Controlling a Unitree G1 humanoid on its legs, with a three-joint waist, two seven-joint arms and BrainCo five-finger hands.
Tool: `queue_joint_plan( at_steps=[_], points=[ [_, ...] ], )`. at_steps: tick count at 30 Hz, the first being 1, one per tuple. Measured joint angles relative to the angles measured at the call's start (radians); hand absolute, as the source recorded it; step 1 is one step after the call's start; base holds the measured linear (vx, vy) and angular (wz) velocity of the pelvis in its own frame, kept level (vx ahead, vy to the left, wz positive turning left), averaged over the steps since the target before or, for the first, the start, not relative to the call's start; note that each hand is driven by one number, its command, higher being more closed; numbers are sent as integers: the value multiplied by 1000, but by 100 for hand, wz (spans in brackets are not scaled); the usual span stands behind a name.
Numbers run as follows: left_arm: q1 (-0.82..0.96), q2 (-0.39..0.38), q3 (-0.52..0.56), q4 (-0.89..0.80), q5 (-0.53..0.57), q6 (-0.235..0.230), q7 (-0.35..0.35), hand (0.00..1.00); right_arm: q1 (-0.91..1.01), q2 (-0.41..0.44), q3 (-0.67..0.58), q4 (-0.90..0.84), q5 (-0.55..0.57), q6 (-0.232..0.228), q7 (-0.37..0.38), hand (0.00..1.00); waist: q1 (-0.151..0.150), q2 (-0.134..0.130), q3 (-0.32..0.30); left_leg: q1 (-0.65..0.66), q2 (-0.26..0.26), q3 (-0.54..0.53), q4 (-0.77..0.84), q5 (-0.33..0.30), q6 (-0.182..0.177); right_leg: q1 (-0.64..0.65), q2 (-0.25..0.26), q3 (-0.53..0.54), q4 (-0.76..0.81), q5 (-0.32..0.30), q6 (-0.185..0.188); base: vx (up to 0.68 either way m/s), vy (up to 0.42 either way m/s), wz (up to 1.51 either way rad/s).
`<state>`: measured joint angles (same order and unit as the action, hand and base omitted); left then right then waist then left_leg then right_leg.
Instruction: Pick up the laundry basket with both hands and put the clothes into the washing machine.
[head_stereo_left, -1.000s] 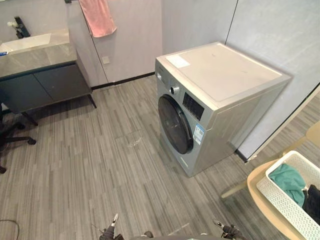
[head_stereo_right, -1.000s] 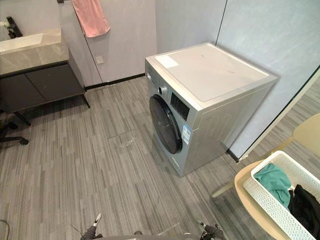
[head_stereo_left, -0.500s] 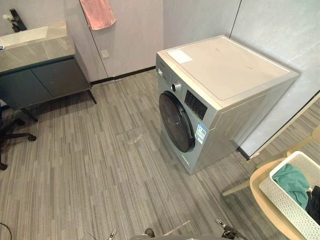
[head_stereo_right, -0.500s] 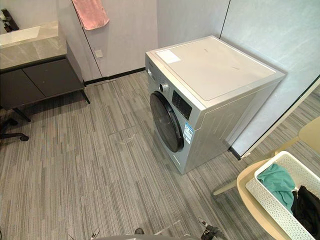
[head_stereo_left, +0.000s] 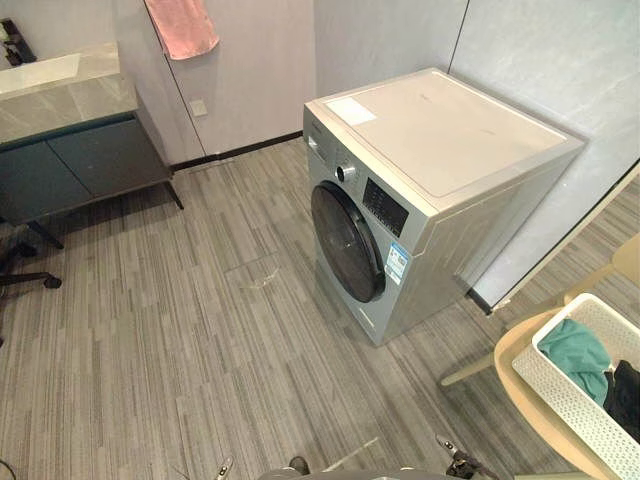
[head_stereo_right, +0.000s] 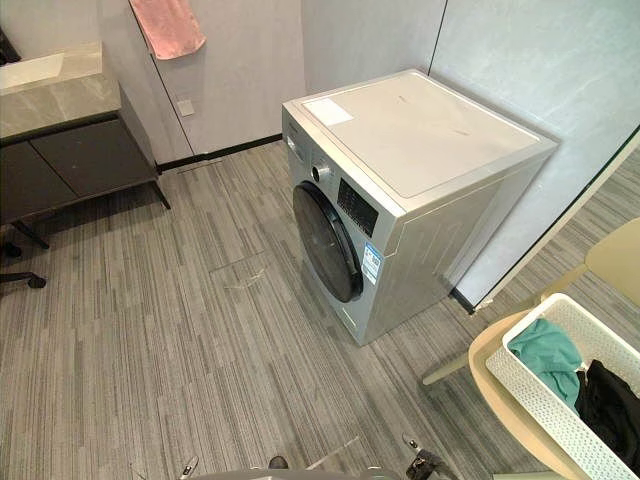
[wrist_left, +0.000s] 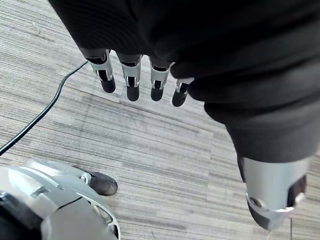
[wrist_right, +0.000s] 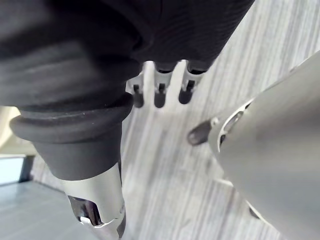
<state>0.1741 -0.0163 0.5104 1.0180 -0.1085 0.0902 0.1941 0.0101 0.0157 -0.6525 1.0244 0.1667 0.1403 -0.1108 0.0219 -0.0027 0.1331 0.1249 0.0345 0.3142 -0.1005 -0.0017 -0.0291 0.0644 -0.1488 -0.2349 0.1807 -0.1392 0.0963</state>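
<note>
laundry basket comes last when one reads the room from left to right. at the far left stands a grey vanity counter (head_stereo_right: 55, 95), and a pink towel (head_stereo_right: 165, 25) hangs on the wall next to it. in the middle is the silver washing machine (head_stereo_right: 400, 200), and its round dark door (head_stereo_right: 325, 240) is closed. at the far right the white laundry basket (head_stereo_right: 545, 405) sits on a light wooden chair (head_stereo_right: 490, 385), well apart from the machine. inside the basket lie a teal garment (head_stereo_right: 548, 355) and a black garment (head_stereo_right: 608, 400).

the left hand (wrist_left: 131, 80) hangs over the floor with its fingers straight and loose, and it holds nothing. the right hand (wrist_right: 160, 92) hangs in the same manner, relaxed and empty, far from the basket.

i judge that the basket is light, because it is thin perforated plastic and carries only two soft pieces. its walls probably bend a little under pressure, so a hard squeeze is not wise. the best place to take hold seems to be the upper rim on two opposite sides, one hand on each side, so that the basket stays level. the plastic may be smooth and could slip; fingers hooked under the rim would be safer than flat palms. the clothes are soft and loose and could spill if the basket tilts.
</note>
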Motion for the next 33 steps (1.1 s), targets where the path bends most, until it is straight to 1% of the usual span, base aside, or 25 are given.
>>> queue_joint_plan(
  at_steps=[1, 2, 3, 4, 6, 8, 9, 10, 11, 12, 14, 15, 16, 17, 18, 19, 22, 24, 25, 27, 29, 30, 31, 32, 33],
  points=[
    [-9, 1, -10, -3, 1, -1, 0, 0, 9, 3, 0, -20, 2, 0, 5, 0, -5, -6, 14, -11, -20, -33, 11, -15, 7, -40, -42, -31, 120, -28, 21, -59, 51, 69],
    [-26, 0, -24, -2, 1, 0, -1, 0, 16, 4, 0, -32, 2, -1, 6, 0, -6, 1, 35, -12, -22, -58, 19, -16, 9, -103, -62, -34, 276, -14, 0, -18, 106, 96],
    [-36, 5, -36, -3, 3, 0, -2, 0, 33, 14, 2, -39, 8, -1, 6, 0, -6, -4, 42, -12, -31, -70, 54, -25, 22, -172, -95, -13, 416, 21, -51, 28, 106, 86],
    [-47, 17, -37, -9, 4, 0, -5, 0, 40, 24, 3, -50, 24, -2, 7, 0, -6, -12, 55, -42, -19, -71, 149, -71, 43, -235, -118, 2, 565, 57, -70, 36, 77, 61],
    [-30, 23, -26, -6, 8, 11, -17, 0, 40, 37, 3, -71, 41, -4, 22, 0, -3, -21, 80, -34, 16, -73, 222, -131, 57, -314, -129, 9, 703, 71, -59, 36, 30, 29],
    [-49, 29, -16, -7, 9, 11, -21, 0, 25, 52, -20, -67, 42, -9, 23, 0, -4, -23, 77, -22, 42, -74, 178, -135, 60, -371, -122, -101, 653, 49, -51, 125, 85, 14],
    [-59, 36, 16, -10, 11, 11, -22, 0, 24, 86, -57, -58, 43, -14, 22, 0, -11, -58, 68, 8, 9, -62, 106, -160, 25, -388, -144, -191, 504, 54, -54, 247, 28, 8],
    [-77, 40, 31, -17, 14, 12, -22, 0, 22, 75, -75, -59, 54, -13, 24, 0, -11, -68, 82, -5, 35, -42, 161, -158, 11, -376, -146, -302, 366, 61, -45, 327, -46, -2],
    [-87, 43, 41, -20, 16, 12, -23, 0, 21, 78, -87, -50, 58, -7, 22, 0, -1, -86, 92, 3, 23, -31, 176, -153, 18, -364, -151, -322, 308, 66, -44, 271, -120, -5],
    [-87, 42, 43, -28, 24, 11, -30, 0, 34, 77, -105, -41, 58, 5, 18, 0, -3, -90, 89, 8, 18, -21, 208, -191, 9, -347, -137, -343, 221, 70, -48, 358, -162, 0],
    [-96, 37, 40, -28, 40, 12, -45, 0, 61, 76, -122, -41, 58, 7, 18, 0, -11, -78, 71, 3, 20, -33, 259, -250, -3, -348, -112, -298, 193, 85, -87, 405, -162, 23],
    [-116, 14, 40, -27, 44, 13, -52, 0, 73, 74, -140, -42, 58, 7, 18, 0, -14, -50, 55, -4, 41, -58, 311, -305, -20, -338, -88, -271, 201, 96, -142, 412, -146, 30],
    [-119, 5, 41, -28, 44, 13, -54, 0, 74, 73, -145, -44, 58, 8, 18, 0, -18, -47, 44, -5, 52, -66, 321, -315, -26, -328, -78, -276, 203, 99, -142, 535, -179, 40],
    [-109, -26, 41, -29, 43, 13, -60, 0, 88, 71, -161, -76, 63, 5, 18, 0, -33, 14, 10, -3, 101, -83, 348, -336, -44, -302, -32, -305, 194, 64, -128, 594, -121, 21],
    [-100, -53, 42, -31, 40, 12, -62, 0, 92, 72, -153, -93, 66, -5, 18, 0, -39, 45, -15, -26, 136, -93, 441, -333, -58, -281, -5, -316, 195, 48, -141, 593, -114, 8],
    [-100, -56, 43, -42, 40, 12, -62, 0, 82, 71, -152, -98, 67, -5, 18, 0, -38, 48, -15, -47, 151, -97, 521, -322, -74, -269, 0, -317, 202, 39, -149, 596, -111, -19],
    [-95, -63, 40, -79, 40, 9, -65, 0, 62, 74, -95, -128, 67, -12, 19, 0, -33, 47, -9, -211, 206, -179, 1045, -67, -145, -100, 32, -306, 142, -2, -133, 546, -120, -24],
    [-89, -62, 40, -84, 36, 9, -65, 0, 34, 72, -58, -128, 67, -16, 16, 0, -26, 53, -6, -295, 233, -164, 1246, -85, -131, -17, 41, -257, 94, -8, -121, 380, 46, -53],
    [-84, -60, 40, -85, 28, 9, -64, 0, 18, 74, -33, -128, 68, -17, 13, 0, -20, 51, -5, -333, 245, -151, 1266, -103, -102, 16, 38, -237, 71, -2, -113, 323, 119, -71],
    [-77, -56, 38, -105, 1, 9, -62, 0, -9, 88, 18, -137, 71, -17, 0, 0, 1, 40, 0, -396, 263, -147, 1157, -163, -37, 59, 18, -194, 31, 11, -91, 274, 214, -71],
    [-76, -55, 29, -115, -8, 3, -59, 0, -23, 87, 73, -149, 90, -27, -4, 0, 5, 36, 2, -395, 263, -152, 883, -183, -34, 60, -17, -144, 21, 21, -49, 286, 421, -85],
    [-58, -64, 27, -114, -7, -1, -56, 0, -28, 84, 94, -173, 100, -29, -5, 0, 14, 60, -4, -348, 281, -161, 612, -95, -10, 60, -23, -109, 24, 16, 4, 237, 444, -111],
    [-58, -75, 33, -98, -9, -1, -52, 0, -29, 72, 118, -187, 102, -33, -5, 0, 20, 67, -8, -295, 257, -192, 519, -120, -102, 53, -37, -63, 26, 6, 50, 188, 375, -96],
    [-68, -64, 36, -95, -13, -2, -47, 0, -31, 70, 138, -183, 104, -29, -3, 0, 20, 50, 0, -290, 232, -172, 514, -117, -88, 50, -59, -48, 26, 2, 55, 168, 330, -56],
    [-70, -51, 17, -97, -13, -13, -36, 0, -30, 71, 140, -187, 107, -29, -5, 0, 18, 15, -5, -257, 205, -139, 459, -112, -80, 39, -59, -27, 27, 9, 44, 160, 307, -34]
  ],
)
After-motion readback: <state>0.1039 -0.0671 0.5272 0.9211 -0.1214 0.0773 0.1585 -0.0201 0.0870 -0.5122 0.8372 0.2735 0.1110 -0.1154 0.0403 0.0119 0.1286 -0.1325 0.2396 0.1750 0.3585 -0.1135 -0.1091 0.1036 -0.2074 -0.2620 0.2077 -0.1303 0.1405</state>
